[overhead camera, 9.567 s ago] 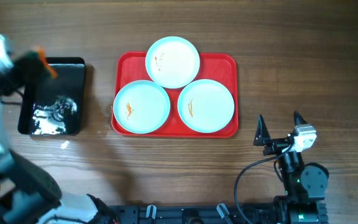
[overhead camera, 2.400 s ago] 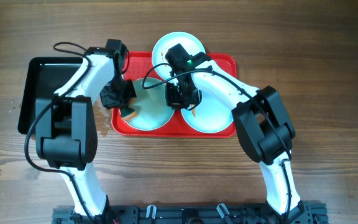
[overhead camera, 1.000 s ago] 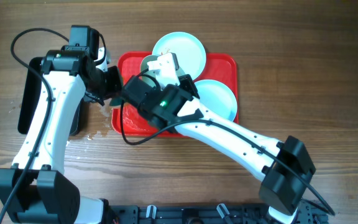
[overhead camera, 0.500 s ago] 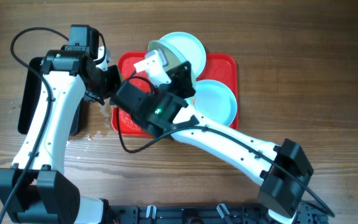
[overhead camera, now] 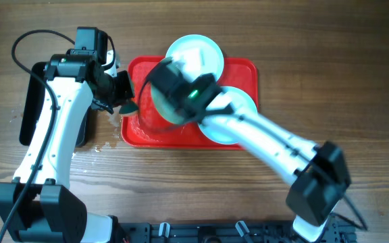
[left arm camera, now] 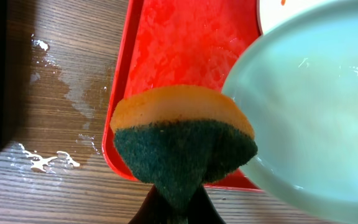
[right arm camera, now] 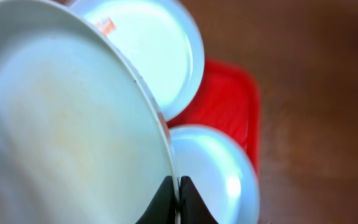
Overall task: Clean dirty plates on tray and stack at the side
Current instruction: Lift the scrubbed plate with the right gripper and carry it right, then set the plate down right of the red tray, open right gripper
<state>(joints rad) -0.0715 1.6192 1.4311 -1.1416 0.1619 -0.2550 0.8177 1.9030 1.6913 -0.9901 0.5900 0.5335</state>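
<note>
Right gripper (right arm camera: 176,198) clamps a tilted plate (right arm camera: 73,124) by its rim over the tray (overhead camera: 245,67), whose left half is bare. Left gripper (left arm camera: 174,208) pinches a sponge (left arm camera: 182,146) over the left rim. Its fingers are mostly cropped.

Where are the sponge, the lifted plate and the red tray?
sponge (left arm camera: 182,140): left wrist view, green scouring side.
lifted plate (right arm camera: 67,130): right wrist view, middle of its inner face.
red tray (overhead camera: 135,131): overhead view, bare floor near its left rim.
</note>
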